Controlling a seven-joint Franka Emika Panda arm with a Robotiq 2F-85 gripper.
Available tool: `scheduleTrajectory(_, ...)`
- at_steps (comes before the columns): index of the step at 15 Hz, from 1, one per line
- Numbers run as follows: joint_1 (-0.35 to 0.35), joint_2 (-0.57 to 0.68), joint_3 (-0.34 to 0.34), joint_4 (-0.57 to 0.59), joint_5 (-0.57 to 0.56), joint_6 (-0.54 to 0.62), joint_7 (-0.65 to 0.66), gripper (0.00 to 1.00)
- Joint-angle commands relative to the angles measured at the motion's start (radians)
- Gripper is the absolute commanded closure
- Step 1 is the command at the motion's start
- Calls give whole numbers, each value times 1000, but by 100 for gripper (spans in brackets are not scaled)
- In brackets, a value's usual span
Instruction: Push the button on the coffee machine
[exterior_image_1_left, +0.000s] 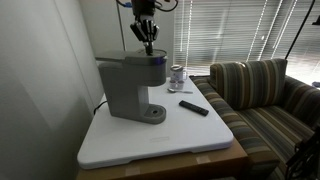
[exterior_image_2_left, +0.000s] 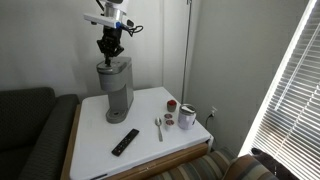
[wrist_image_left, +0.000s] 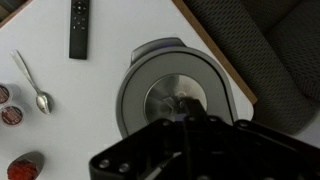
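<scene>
Gripper (wrist_image_left: 189, 120) body fills the bottom of the wrist view, fingers drawn together to a narrow tip with nothing between them. That fits poking a button better than grasping. It hangs straight above the coffee machine (wrist_image_left: 150, 75), whose round top sits dead centre in this view, so the arm looks lined up for a downward press. The button itself is too blurred to pick out. In both exterior views the gripper (exterior_image_1_left: 147, 36) (exterior_image_2_left: 111, 47) is just over the machine's head, and contact is unclear. The coffee machine (exterior_image_1_left: 130, 88) (exterior_image_2_left: 115, 92) stands at the table's (exterior_image_1_left: 150, 142) back corner by the wall. From the machine in the wrist view, a remote (wrist_image_left: 79, 28) lies at 10 o'clock and a spoon (wrist_image_left: 36, 87) at 9 o'clock, both well apart from the machine and out of the press path. Likely step is lifting away.
</scene>
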Motion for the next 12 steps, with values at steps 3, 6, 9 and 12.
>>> scheduleTrajectory(3, 11, -11, -16, -2, -21, -23, 35, 100)
scheduleTrajectory(6, 19, -30, -22, 2, -39, -29, 57, 100)
scheduleTrajectory(9, 27, -49, -29, 10, -61, -37, 79, 100)
scheduleTrajectory(12, 35, -81, -34, 11, -85, -53, 105, 100)
